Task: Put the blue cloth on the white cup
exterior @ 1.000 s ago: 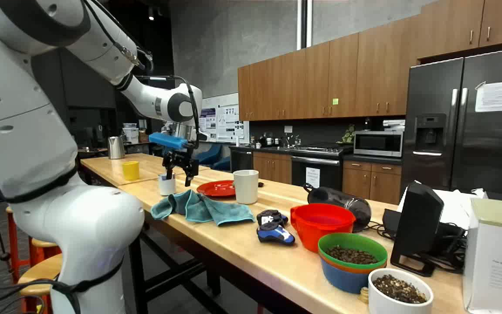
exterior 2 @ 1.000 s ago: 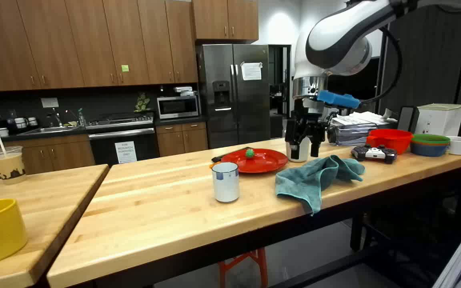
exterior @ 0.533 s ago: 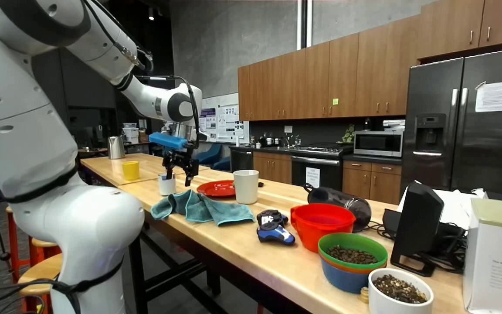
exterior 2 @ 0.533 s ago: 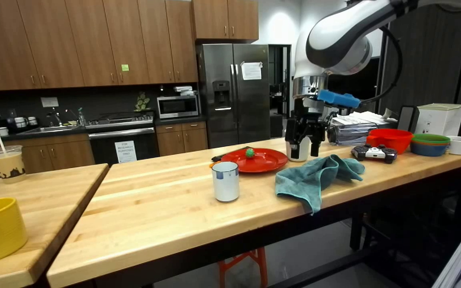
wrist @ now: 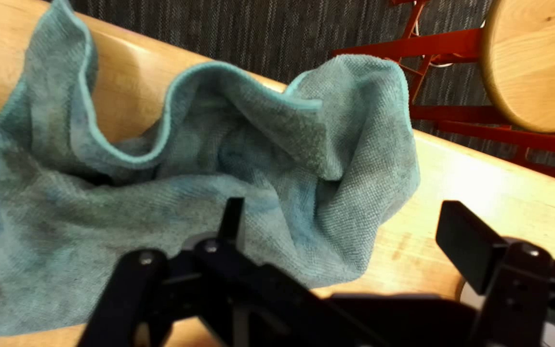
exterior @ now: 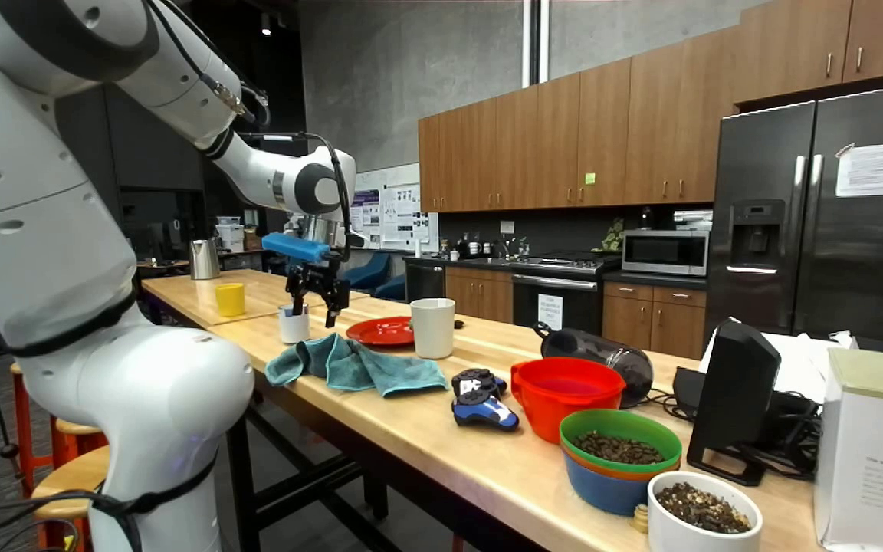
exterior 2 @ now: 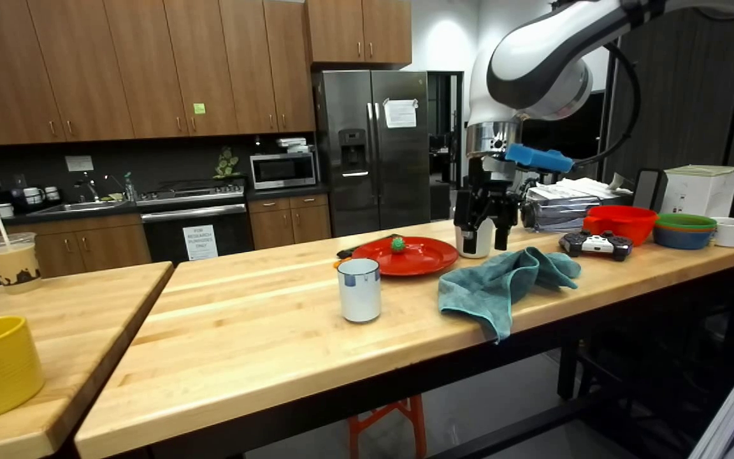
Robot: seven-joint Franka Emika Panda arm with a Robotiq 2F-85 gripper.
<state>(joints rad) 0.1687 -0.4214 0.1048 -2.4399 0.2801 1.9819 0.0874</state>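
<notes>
The blue-green cloth [exterior: 353, 366] lies crumpled on the wooden table, partly over its edge; it also shows in an exterior view [exterior 2: 501, 284] and fills much of the wrist view [wrist: 277, 159]. A white cup with blue patches [exterior 2: 359, 294] stands upright beside it; it also shows in an exterior view [exterior: 293, 328], and part of its rim in the wrist view [wrist: 470, 295]. A taller plain white cup [exterior: 433, 330] stands behind the cloth, partly hidden by the gripper elsewhere [exterior 2: 486, 240]. My gripper [wrist: 342, 211] is open and empty above the cloth's end [exterior: 314, 313].
A red plate [exterior 2: 415, 255] with a green ball lies behind the cups. A game controller [exterior 2: 596, 243], a red bowl [exterior: 564, 391] and stacked bowls [exterior: 618, 460] stand beyond the cloth. A yellow cup [exterior: 230, 299] is on the adjoining table. A stool [wrist: 537, 62] stands below the edge.
</notes>
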